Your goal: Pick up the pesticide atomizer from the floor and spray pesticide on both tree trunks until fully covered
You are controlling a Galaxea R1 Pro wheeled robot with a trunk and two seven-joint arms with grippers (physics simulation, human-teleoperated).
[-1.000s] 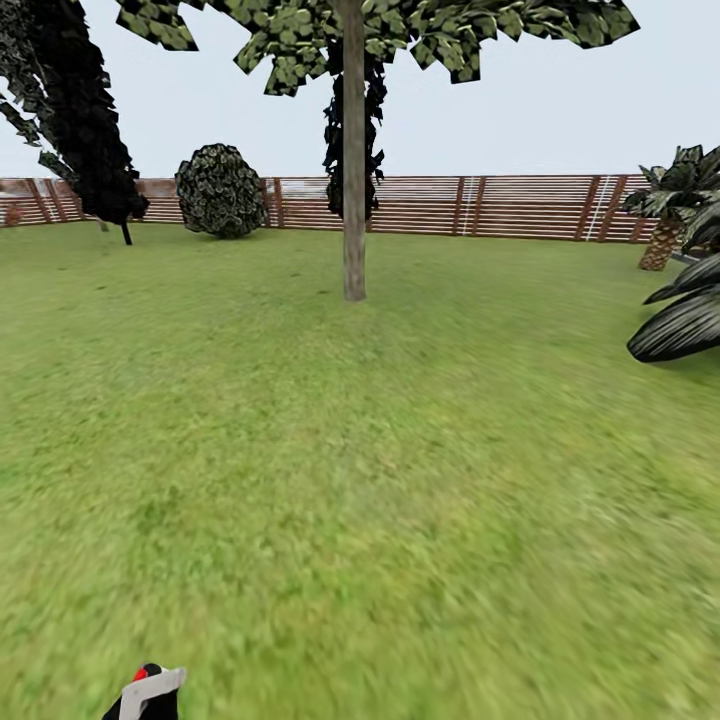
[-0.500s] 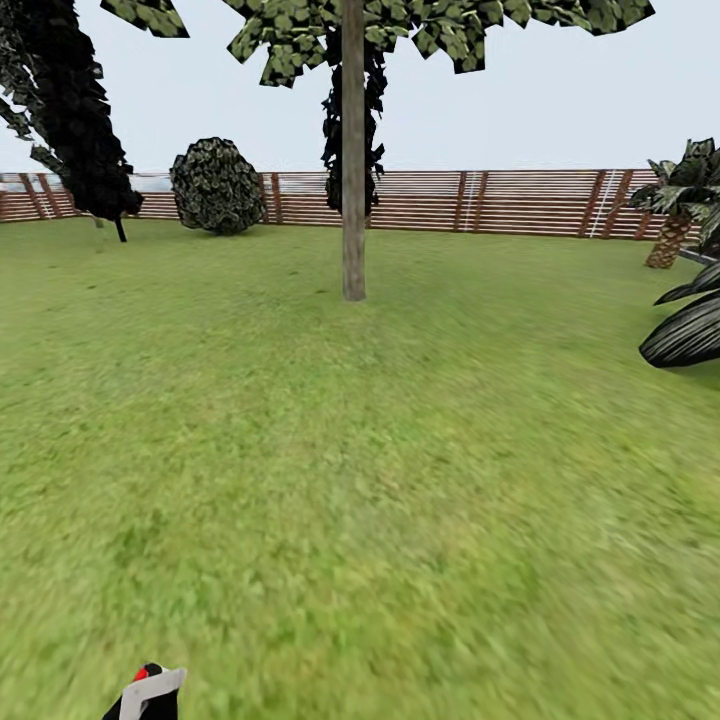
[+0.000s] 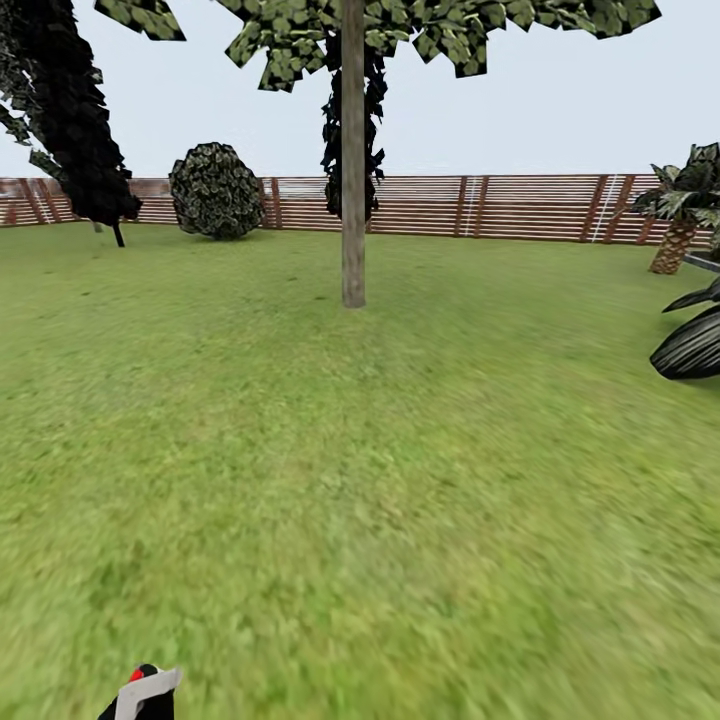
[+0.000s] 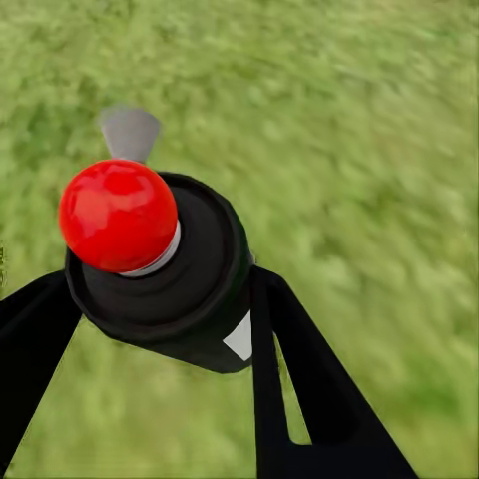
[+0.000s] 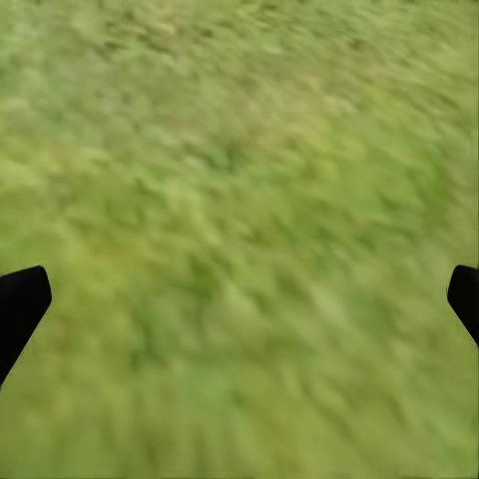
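The pesticide atomizer (image 4: 150, 269) is a black canister with a red ball top and a grey nozzle. My left gripper (image 4: 160, 291) is shut on it, one black finger on each side. In the head view the atomizer (image 3: 145, 690) peeks in at the bottom left edge. A tree with a bare pale trunk (image 3: 353, 200) stands straight ahead on the lawn, some way off. A second, dark-leaved tree (image 3: 70, 110) stands far left near the fence. My right gripper (image 5: 244, 294) hangs open above the grass, holding nothing.
A wooden slat fence (image 3: 520, 205) closes the garden at the back. A round bush (image 3: 215, 190) sits before it, left of the trunk. A small palm (image 3: 680, 215) and a dark broad-leaved plant (image 3: 690, 345) stand at the right. Lawn (image 3: 380, 480) lies between me and the trunk.
The whole head view has shifted: the trunk's base sits slightly lower and the right-hand plants have slid toward the edge, so the camera has moved. The atomizer stays in the left gripper.
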